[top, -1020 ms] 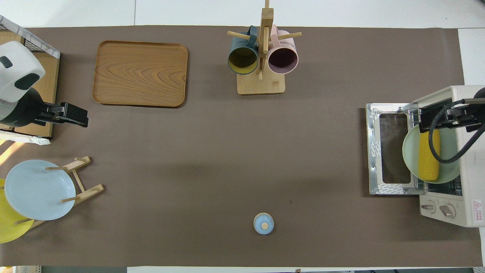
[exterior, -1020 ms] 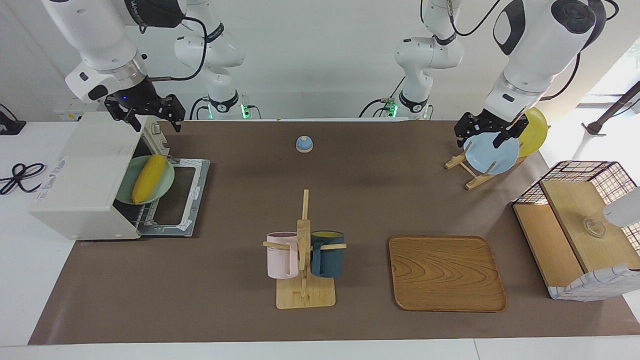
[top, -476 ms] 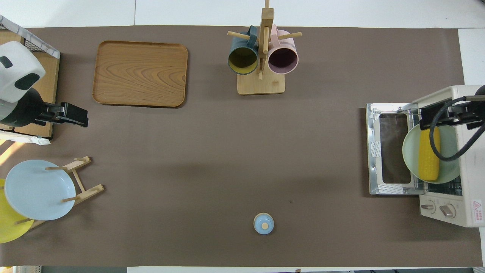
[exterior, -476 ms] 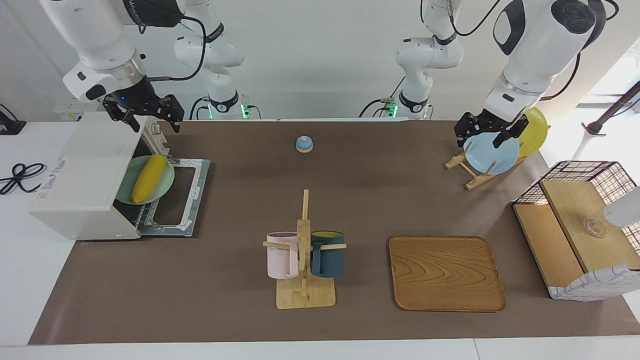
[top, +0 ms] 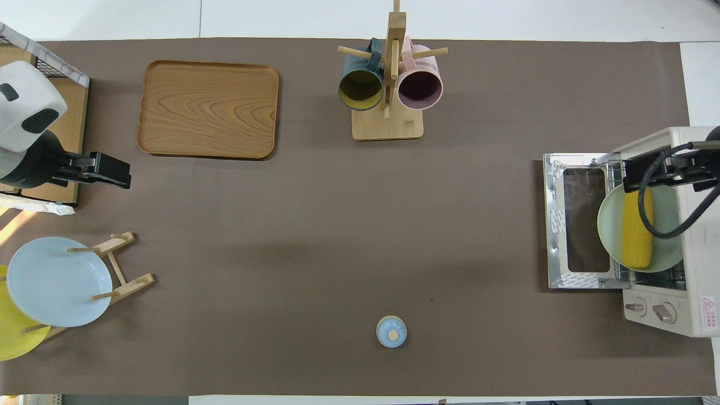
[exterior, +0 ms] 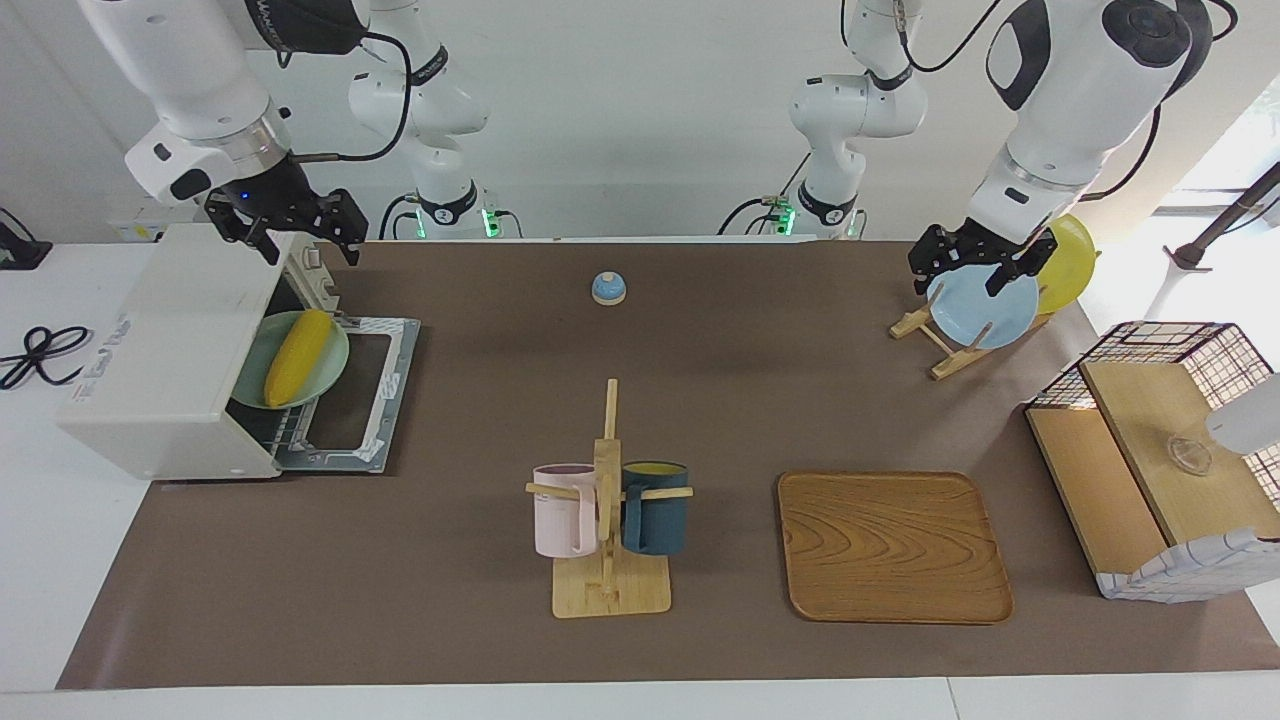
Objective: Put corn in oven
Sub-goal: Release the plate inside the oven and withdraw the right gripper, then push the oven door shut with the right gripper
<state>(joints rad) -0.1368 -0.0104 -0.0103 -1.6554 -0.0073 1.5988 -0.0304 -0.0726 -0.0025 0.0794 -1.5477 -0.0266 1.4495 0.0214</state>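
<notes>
you can see the corn (exterior: 296,356) lying on a pale green plate (exterior: 331,378), and the plate sits on the wire rack inside the oven (exterior: 170,370). the oven stands at the right arm's end of the table. its glass door (exterior: 362,398) is dropped down flat and open. part of the plate and one end of the corn stick out past the oven's front.

your right gripper (exterior: 293,236) hangs in the air over the top front edge of the oven. its fingers are apart and they hold nothing.

your left gripper (exterior: 968,268) waits up in the air beside the plate rack (exterior: 938,338) at the left arm's end of the table. its fingers are apart too, with nothing in them. a light blue plate (exterior: 983,306) and a yellow plate (exterior: 1066,262) stand in that rack.

a small blue bell (exterior: 608,287) sits near the robots, about the middle of the table. a mug tree (exterior: 609,520) stands farther from the robots, with a pink mug (exterior: 563,510) and a dark blue mug (exterior: 655,507) hanging on it. a wooden tray (exterior: 892,546) lies beside the mug tree, toward the left arm's end. a wire basket (exterior: 1160,450) with wooden boards sits at that end of the table.
</notes>
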